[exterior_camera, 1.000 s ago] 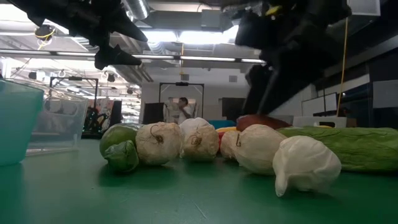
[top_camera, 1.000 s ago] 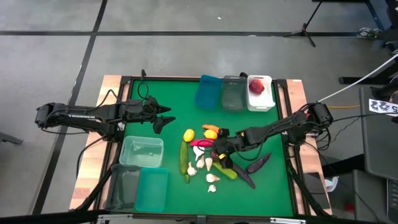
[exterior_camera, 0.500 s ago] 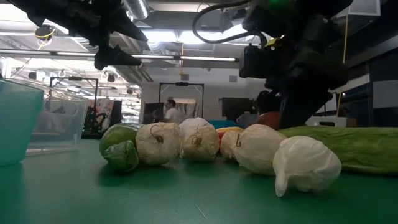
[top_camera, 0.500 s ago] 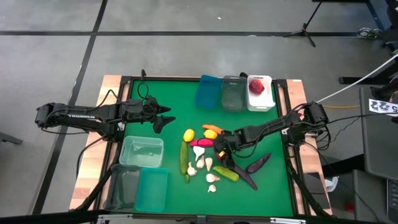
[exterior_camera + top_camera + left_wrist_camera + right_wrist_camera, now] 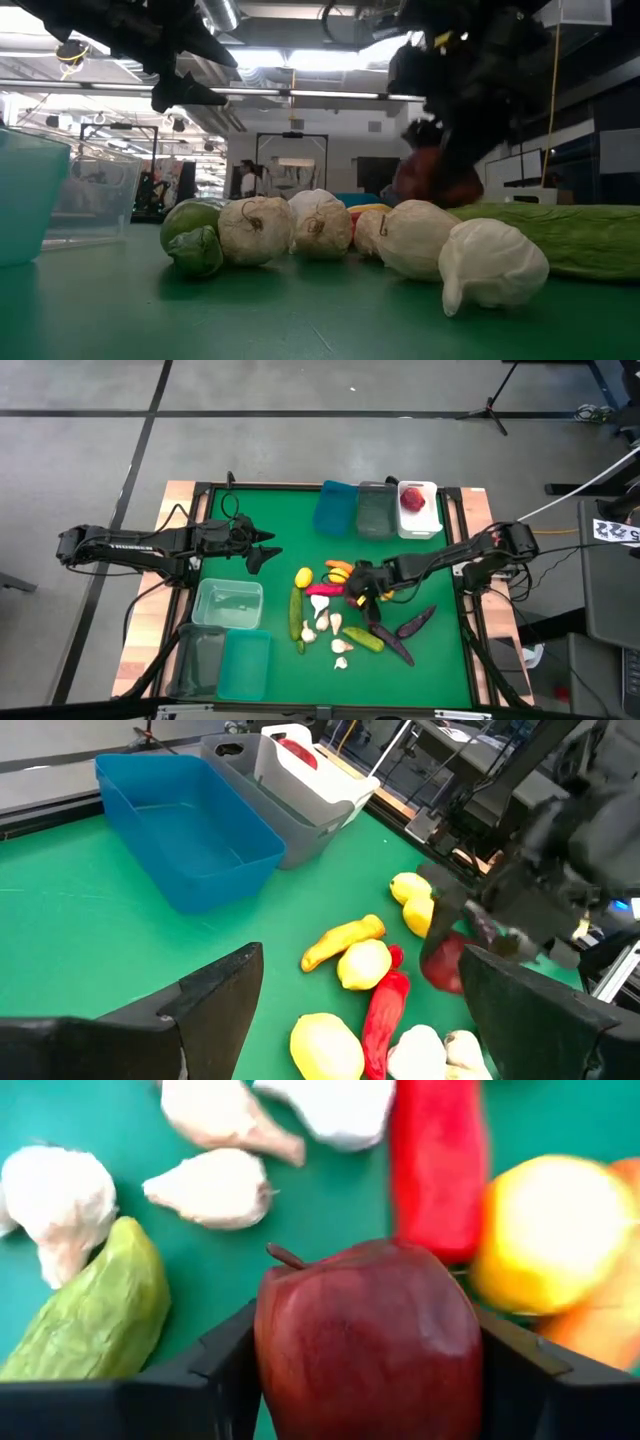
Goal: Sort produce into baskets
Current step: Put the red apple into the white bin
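While the left gripper (image 5: 262, 547) hangs wide open and empty over bare green mat (image 5: 280, 510), the right gripper (image 5: 365, 1380) has its fingers clamped on either side of a red apple (image 5: 368, 1338), raised clear of the table above the produce pile. Pile, mid-table: lemons (image 5: 304, 576), red pepper (image 5: 436, 1165), garlic (image 5: 255, 229), cucumbers (image 5: 296, 614), eggplants (image 5: 416, 622). White basket (image 5: 430, 525), far edge: one apple (image 5: 411, 498) inside.
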Motion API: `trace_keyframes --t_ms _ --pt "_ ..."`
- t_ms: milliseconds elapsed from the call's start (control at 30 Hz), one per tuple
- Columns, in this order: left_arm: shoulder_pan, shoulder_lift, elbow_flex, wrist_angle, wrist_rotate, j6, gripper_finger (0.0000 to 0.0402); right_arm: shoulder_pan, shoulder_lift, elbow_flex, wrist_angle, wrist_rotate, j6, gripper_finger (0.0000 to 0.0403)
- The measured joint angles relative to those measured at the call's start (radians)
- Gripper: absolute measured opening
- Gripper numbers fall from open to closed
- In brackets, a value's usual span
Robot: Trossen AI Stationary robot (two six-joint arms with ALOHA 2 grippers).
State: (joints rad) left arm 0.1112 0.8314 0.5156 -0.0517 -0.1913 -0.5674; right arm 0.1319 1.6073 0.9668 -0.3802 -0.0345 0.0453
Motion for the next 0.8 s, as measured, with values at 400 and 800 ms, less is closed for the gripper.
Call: trace_keyframes --t_ms 400,800 --pt "0.0 0.0 0.0 -0.003 -0.017 0.001 0.0329 -0.228 -0.256 0.001 -0.117 0.043 -0.142 0.026" --pt "0.0 0.0 0.0 -0.021 -0.068 0.02 0.0329 -0.571 -0.312 0.001 -0.279 0.043 -0.263 0.0266"
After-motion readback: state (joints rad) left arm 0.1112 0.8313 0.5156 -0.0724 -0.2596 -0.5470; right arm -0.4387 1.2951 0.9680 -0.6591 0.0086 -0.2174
